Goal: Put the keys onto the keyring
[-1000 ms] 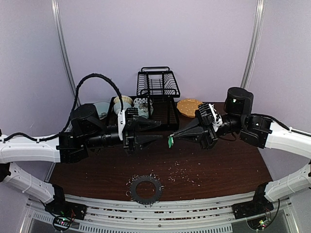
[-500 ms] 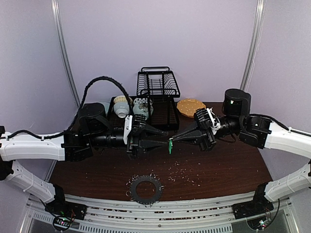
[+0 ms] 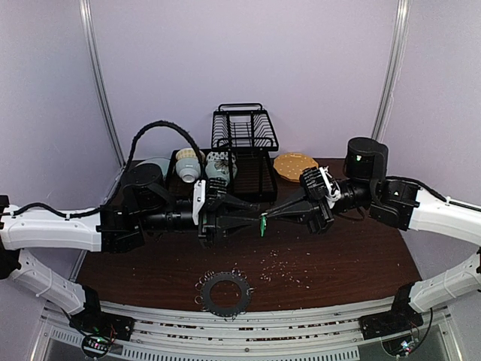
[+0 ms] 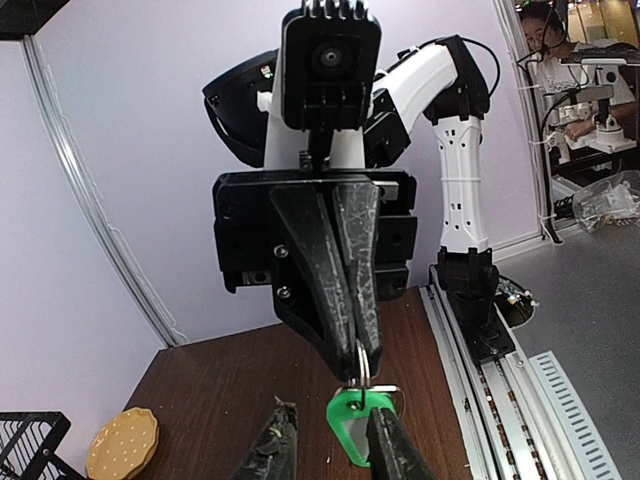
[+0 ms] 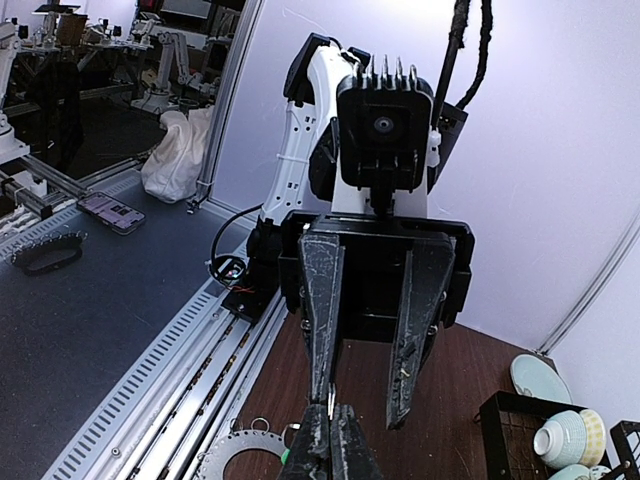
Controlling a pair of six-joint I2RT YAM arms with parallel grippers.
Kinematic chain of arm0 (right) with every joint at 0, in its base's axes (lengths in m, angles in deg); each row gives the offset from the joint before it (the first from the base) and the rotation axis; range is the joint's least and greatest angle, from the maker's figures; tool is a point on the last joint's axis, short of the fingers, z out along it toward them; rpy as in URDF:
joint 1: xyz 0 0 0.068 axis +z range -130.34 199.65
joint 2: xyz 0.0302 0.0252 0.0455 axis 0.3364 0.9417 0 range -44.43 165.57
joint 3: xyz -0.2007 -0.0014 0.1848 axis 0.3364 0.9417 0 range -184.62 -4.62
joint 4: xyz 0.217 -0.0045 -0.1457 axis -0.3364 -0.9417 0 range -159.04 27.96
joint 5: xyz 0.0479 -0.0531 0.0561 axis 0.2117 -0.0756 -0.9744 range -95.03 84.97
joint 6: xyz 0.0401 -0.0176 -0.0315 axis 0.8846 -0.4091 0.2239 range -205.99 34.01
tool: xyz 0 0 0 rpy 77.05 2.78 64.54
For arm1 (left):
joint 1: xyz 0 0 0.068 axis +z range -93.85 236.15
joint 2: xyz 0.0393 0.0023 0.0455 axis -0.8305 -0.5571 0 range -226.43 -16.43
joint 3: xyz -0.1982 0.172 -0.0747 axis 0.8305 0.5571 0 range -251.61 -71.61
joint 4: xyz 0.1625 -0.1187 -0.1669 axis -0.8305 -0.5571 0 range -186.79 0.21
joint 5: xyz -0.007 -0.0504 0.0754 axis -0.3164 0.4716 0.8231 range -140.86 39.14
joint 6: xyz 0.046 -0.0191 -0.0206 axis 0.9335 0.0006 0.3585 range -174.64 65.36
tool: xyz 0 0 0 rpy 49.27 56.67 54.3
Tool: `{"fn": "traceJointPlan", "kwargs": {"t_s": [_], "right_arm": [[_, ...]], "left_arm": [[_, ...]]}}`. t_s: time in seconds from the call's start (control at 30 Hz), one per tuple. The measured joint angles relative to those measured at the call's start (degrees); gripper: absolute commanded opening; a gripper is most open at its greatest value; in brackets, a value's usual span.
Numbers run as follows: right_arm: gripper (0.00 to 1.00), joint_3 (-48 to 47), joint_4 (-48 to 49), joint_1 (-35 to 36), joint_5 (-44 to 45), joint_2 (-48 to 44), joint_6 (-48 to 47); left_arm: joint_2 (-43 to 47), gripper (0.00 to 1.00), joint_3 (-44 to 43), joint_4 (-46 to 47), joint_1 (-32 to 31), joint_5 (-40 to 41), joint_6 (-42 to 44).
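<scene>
Nothing is threaded yet. The keyring (image 3: 223,307) lies flat on the table (image 3: 361,256) near my edge, with no key on any loop that I can see. The green key (image 4: 345,425) hangs in mid-air well above it, pinched by its metal end in the clenched right gripper (image 4: 360,365). The left gripper (image 4: 335,455) flanks the green head with its jaws apart, not yet clamped. I judge this a mid-air handover, with the whole threading still to do. At the back, several small bowls (image 3: 189,162) stand in the left part of the wire rack (image 3: 244,131), their contents too small to tell.
</scene>
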Motion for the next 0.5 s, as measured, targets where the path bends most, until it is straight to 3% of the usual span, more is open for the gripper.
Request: {"fn": "traceJointPlan", "kwargs": {"t_s": [0.5], "right_arm": [[0.0, 0.02, 1.05, 0.0, 0.48, 0.0, 0.13]], "left_arm": [[-0.35, 0.21, 1.2, 4.59, -0.28, -0.11, -0.9]]}}
